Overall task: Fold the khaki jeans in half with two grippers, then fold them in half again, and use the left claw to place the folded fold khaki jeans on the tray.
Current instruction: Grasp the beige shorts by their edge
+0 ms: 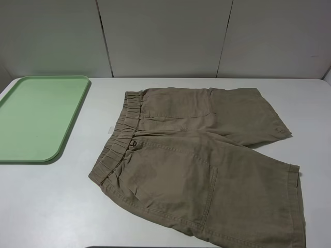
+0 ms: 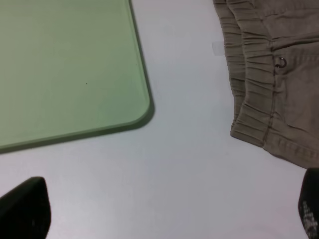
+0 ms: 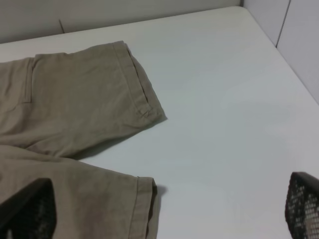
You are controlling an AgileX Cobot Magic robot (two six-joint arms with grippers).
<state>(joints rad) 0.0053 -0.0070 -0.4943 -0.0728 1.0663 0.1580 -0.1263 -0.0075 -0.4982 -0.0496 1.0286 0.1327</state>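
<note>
khaki shorts (image 1: 201, 165) spread flat on a white counter (image 1: 51, 206), green tray (image 1: 36, 116) off to one side

seen from above, the counter fills the view, with grey wall panels (image 1: 160, 36) behind it at 12 o'clock. the pale green tray has rounded corners and a low rim. it lies at 9 o'clock and runs off the edge of the view.

the shorts lie unfolded from the centre toward 4 o'clock, well apart from the tray, with bare counter between them. their gathered waistband (image 1: 116, 142) faces 9 o'clock, toward the tray, and both legs point to 3 o'clock. the nearer leg reaches the edge of the view at 5 o'clock. a large patch pocket (image 1: 176, 186) shows on that leg, and a small metal ring (image 1: 133, 143) sits by the middle of the waistband.

the left hand (image 2: 167, 211) hovers over bare counter between the tray's rounded corner and the end of the waistband, touching neither. its two black fingers (image 2: 25, 211) stand far apart, wide open and holding nothing. a small pale tab (image 2: 218, 47) lies just beside the waistband.

the right hand (image 3: 164, 209) hangs by the leg hems (image 3: 144, 107). its fingers (image 3: 304, 206) are also spread wide, with nothing between them. one is over the cloth of the nearer leg and the other over bare counter. the first does not touch the cloth.
</note>
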